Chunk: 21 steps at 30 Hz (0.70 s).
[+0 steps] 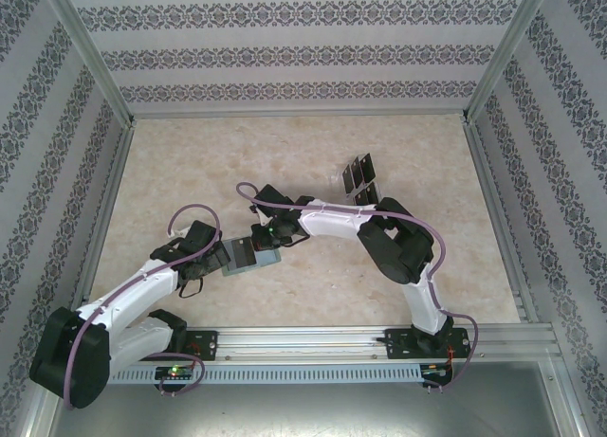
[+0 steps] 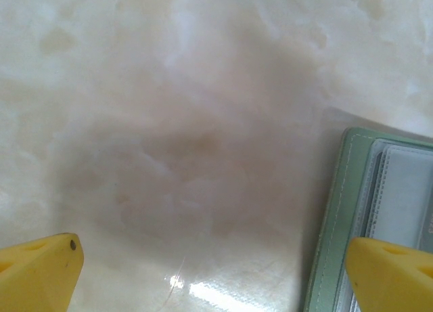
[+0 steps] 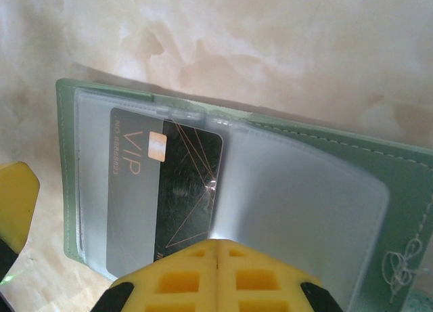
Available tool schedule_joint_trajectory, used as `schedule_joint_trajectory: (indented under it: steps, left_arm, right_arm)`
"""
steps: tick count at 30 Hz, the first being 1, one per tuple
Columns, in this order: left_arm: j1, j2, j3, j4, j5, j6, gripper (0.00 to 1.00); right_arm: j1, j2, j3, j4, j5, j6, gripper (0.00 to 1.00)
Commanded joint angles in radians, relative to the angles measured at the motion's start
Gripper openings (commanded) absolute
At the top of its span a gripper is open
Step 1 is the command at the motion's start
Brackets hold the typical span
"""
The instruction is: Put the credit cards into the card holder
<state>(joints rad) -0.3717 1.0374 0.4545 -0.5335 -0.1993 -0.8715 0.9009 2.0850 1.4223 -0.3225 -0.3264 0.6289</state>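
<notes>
The sage-green card holder (image 3: 318, 137) lies open on the table, its clear pockets facing up. One black credit card (image 3: 193, 183) with gold lines and "VIP" lettering sits partly inside the left pocket, its right half bare. My right gripper (image 3: 216, 246) is shut, its tips meeting over the card's near edge; the card lies flat under them, not between them. From above, the right gripper (image 1: 264, 238) is over the card holder (image 1: 258, 261). My left gripper (image 2: 216, 277) is open at the card holder's (image 2: 338, 217) left edge, one finger (image 2: 396, 275) over it. More credit cards (image 1: 358, 177) stand further back.
The spare cards stand in a clear slotted tray (image 1: 364, 192) behind the right arm's elbow. Patterned walls with metal posts close in the marble-look table (image 1: 190, 162) on three sides. A rail (image 1: 313, 342) holding both arm bases runs along the near edge.
</notes>
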Motion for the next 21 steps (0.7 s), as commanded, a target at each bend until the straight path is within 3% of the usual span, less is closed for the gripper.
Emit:
schedule_joint_trajectory:
  steps: [1,21]
  left_arm:
    - [0.000,0.007,-0.007,0.018,-0.012,0.000,1.00]
    - [-0.002,0.007,-0.020,0.028,-0.006,-0.006,1.00]
  right_arm:
    - [0.007,0.025,0.028,-0.021,-0.003,-0.015,0.00]
    - [0.052,0.089,0.102,-0.028,-0.031,-0.004,0.00]
